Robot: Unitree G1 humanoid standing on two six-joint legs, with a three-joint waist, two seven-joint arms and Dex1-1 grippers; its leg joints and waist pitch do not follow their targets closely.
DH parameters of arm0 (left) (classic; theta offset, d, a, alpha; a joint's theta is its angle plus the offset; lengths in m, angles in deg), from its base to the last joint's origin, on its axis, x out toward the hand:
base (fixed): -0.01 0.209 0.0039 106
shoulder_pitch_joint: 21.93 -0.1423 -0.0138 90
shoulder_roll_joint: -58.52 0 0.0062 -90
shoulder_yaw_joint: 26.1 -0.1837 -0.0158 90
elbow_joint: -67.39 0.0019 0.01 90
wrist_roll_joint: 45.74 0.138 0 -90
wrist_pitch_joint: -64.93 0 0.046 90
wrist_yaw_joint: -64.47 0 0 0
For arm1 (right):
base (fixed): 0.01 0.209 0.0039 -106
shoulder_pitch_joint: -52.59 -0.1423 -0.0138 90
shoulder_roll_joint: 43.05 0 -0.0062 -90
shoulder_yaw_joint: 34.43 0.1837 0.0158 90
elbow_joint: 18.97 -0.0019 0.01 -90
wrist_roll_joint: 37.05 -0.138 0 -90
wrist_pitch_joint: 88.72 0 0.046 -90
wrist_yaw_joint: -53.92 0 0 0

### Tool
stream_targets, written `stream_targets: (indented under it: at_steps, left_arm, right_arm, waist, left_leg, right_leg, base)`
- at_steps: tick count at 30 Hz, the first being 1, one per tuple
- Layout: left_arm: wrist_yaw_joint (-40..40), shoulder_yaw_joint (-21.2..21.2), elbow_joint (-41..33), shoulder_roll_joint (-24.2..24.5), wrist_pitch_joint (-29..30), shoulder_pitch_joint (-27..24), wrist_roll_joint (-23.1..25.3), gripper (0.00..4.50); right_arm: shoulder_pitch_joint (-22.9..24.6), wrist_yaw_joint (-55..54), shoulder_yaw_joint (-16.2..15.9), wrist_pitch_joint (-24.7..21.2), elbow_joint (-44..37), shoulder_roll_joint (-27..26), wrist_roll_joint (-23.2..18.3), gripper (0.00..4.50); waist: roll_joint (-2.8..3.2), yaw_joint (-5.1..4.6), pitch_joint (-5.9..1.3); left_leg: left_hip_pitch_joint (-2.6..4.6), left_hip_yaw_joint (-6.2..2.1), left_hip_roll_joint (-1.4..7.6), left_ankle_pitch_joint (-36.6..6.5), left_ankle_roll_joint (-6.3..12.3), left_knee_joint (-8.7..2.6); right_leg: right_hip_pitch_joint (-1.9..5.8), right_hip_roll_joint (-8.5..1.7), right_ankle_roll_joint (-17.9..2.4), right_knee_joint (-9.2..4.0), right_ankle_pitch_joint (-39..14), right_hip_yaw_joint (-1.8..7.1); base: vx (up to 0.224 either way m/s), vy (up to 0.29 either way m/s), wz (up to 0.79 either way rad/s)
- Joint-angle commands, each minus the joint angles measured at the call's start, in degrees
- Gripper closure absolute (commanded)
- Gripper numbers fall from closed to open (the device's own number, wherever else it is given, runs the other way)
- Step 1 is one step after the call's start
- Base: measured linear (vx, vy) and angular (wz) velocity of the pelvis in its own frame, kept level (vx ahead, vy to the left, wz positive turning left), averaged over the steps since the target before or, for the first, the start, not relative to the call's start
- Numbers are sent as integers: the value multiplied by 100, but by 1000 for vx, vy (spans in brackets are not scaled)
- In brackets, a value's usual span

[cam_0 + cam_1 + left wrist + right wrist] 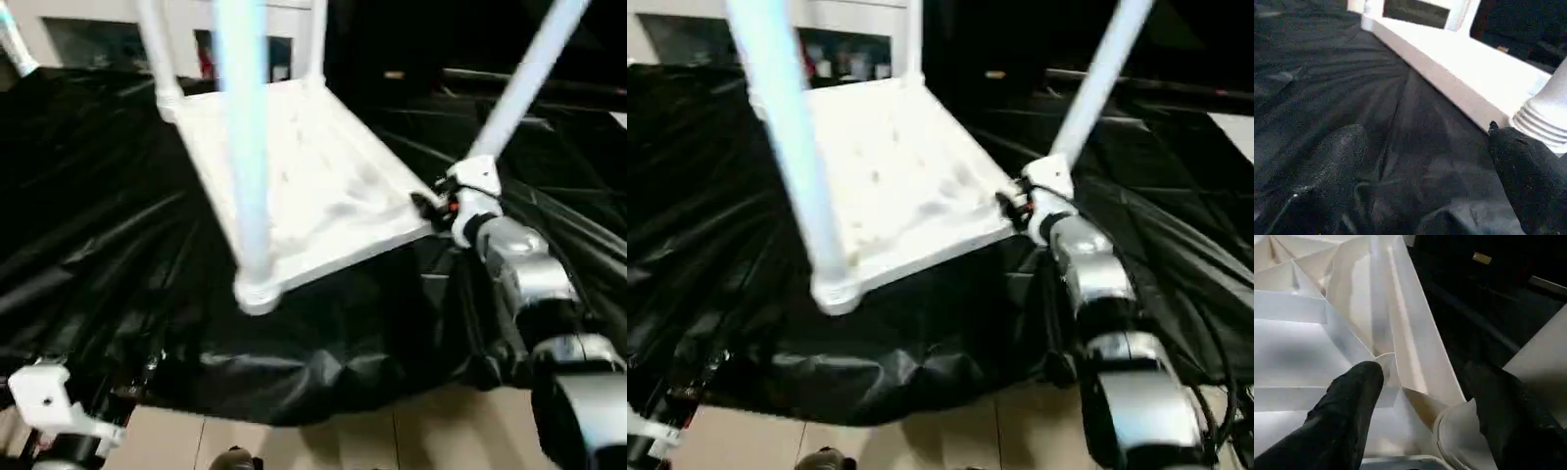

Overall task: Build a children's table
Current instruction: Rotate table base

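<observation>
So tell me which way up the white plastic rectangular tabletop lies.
Upside down: the white plastic rectangular tabletop shows its ribbed underside, and white tube legs stand up from its corners.

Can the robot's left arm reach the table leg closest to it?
Probably yes. The left gripper hangs low at the cloth's near edge, open, and only cloth lies between it and the nearest leg.
</observation>
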Motion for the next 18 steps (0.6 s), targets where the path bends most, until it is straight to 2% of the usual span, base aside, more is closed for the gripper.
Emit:
stream_targets:
  at_steps: [1, 2, 4, 5, 6, 7, 8, 9, 10, 12, 13, 15, 16, 17, 18]
  left_arm:
    - [-210, -216, -303, 116, 185, 175, -162, 2]
    - [-309, -308, -401, 187, 299, 287, -236, 2]
    - [-548, -539, -550, 372, 596, 516, -391, 2]
    - [-632, -614, -568, 441, 673, 576, -417, 2]
    - [-660, -665, -541, 487, 741, 710, -411, 2]
    - [-656, -685, -520, 509, 766, 788, -410, 2]
    - [-683, -735, -489, 534, 804, 916, -412, 2]
    - [-727, -793, -464, 563, 849, 1041, -418, 2]
    - [-818, -871, -405, 589, 900, 1242, -453, 2]
    - [-876, -956, -394, 613, 996, 1437, -494, 2]
    - [-846, -1039, -392, 637, 1108, 1718, -513, 2]
    - [-781, -1061, -392, 645, 1168, 1864, -518, 2]
    - [-759, -1091, -323, 660, 1220, 2041, -497, 2]
    - [-759, -1091, -323, 660, 1220, 2041, -497, 2]
    - [-759, -1159, -77, 656, 1353, 2483, -496, 2]
  right_arm:
    - [47, 68, 85, 62, 27, 24, -16, 134]
    - [144, 108, 43, 74, -98, -7, 12, 134]
    - [497, 126, -16, -30, -601, -82, 1, 134]
    - [620, 109, -26, -92, -774, -102, -11, 134]
    - [781, 84, -30, -163, -1009, -130, -36, 134]
    - [849, 75, -29, -151, -1080, -146, -54, 134]
    - [979, 69, -39, -190, -1248, -172, -80, 134]
    - [1104, 69, -59, -219, -1397, -193, -94, 134]
    - [1342, 65, -92, -314, -1705, -223, -122, 134]
    - [1555, 51, -116, -406, -1980, -240, -141, 134]
    - [1841, -12, -118, -526, -2350, -255, -150, 134]
    - [1987, -49, -90, -621, -2559, -273, -154, 134]
    - [2123, -76, -69, -712, -2752, -280, -155, 134]
    - [2123, -76, -69, -712, -2752, -280, -155, 134]
    - [2410, -100, -43, -995, -3213, -305, -149, 134]
  waist:
    - [-9, -21, -256]
    - [8, -13, -251]
    - [-23, -26, -231]
    - [-23, 5, -240]
    - [-75, -38, -238]
    - [-72, -23, -245]
    - [-85, -42, -233]
    - [-67, -43, -232]
    - [-93, -58, -206]
    - [-74, -42, -202]
    - [-64, -51, -181]
    - [-76, -53, -173]
    - [-29, -70, -170]
    - [-48, -61, -172]
    - [12, -65, -186]
  left_leg:
    - [113, -126, 425, -562, 338, -538]
    - [113, -125, 425, -546, 340, -537]
    - [90, -123, 422, -509, 324, -550]
    - [124, -109, 414, -418, 303, -530]
    - [87, -116, 405, -337, 324, -530]
    - [96, -100, 396, -227, 351, -517]
    - [96, -95, 399, -232, 362, -516]
    - [96, -95, 398, -306, 345, -526]
    - [87, -93, 399, -408, 311, -541]
    - [118, -94, 400, -395, 249, -548]
    - [112, -94, 400, -423, 195, -560]
    - [116, -92, 399, -448, 138, -561]
    - [97, -106, 387, -467, 105, -570]
    - [113, -93, 388, -508, 96, -567]
    - [122, -100, 386, -518, 42, -560]
  right_leg:
    - [116, -346, -1491, -276, 390, 198]
    - [106, -348, -1486, -267, 389, 201]
    - [103, -352, -1435, -260, 328, 207]
    - [71, -335, -1346, -252, 419, 217]
    - [97, -331, -1342, -236, 509, 217]
    - [94, -329, -1319, -239, 607, 225]
    - [79, -325, -1331, -238, 615, 231]
    - [84, -331, -1339, -246, 506, 231]
    - [82, -332, -1340, -265, 352, 233]
    - [63, -320, -1269, -265, 344, 242]
    - [57, -311, -1265, -273, 342, 236]
    - [62, -309, -1240, -266, 379, 246]
    - [71, -313, -1252, -258, 364, 245]
    - [66, -308, -1233, -281, 324, 244]
    - [64, -311, -1245, -261, 364, 245]
  base:
    - [0, 0, 0]
    - [0, 0, 0]
    - [0, 0, 0]
    - [0, 0, 0]
    - [0, 0, 0]
    - [0, 0, 0]
    - [0, 0, 0]
    - [0, 0, 0]
    - [0, 0, 0]
    - [0, 0, 0]
    - [0, 0, 0]
    - [0, 0, 0]
    - [0, 0, 0]
    - [0, 0, 0]
    - [0, 0, 0]
